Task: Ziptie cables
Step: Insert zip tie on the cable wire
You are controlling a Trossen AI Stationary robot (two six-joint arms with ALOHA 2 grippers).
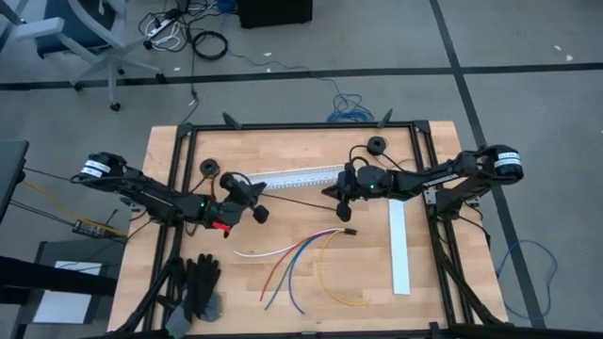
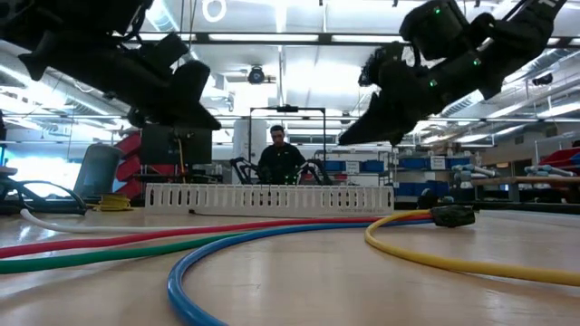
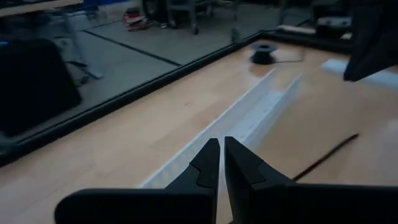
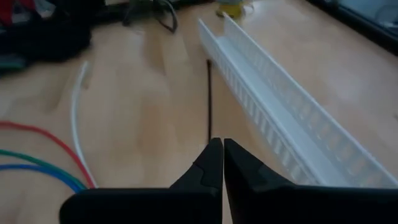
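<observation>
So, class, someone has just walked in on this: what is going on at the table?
Nothing is being held yet. Two robot arms hang above a wooden table. The left end effector and the right end effector are both shut and empty, near a white slotted channel. The cables, red, green, blue, yellow and white, lie loose on the table in front of them, joined only at one end. A person stands in the room behind the table.

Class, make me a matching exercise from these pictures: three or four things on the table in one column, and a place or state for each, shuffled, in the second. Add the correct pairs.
Things
1. cables
2. white slotted channel
3. black gloves
4. left gripper

Places or states
A. near the table's front left corner
B. fingers closed, holding nothing
C. fanned out loose at the table's middle front
D. lying between the two arms, toward the back

Pairs: 1-C, 2-D, 3-A, 4-B
</observation>
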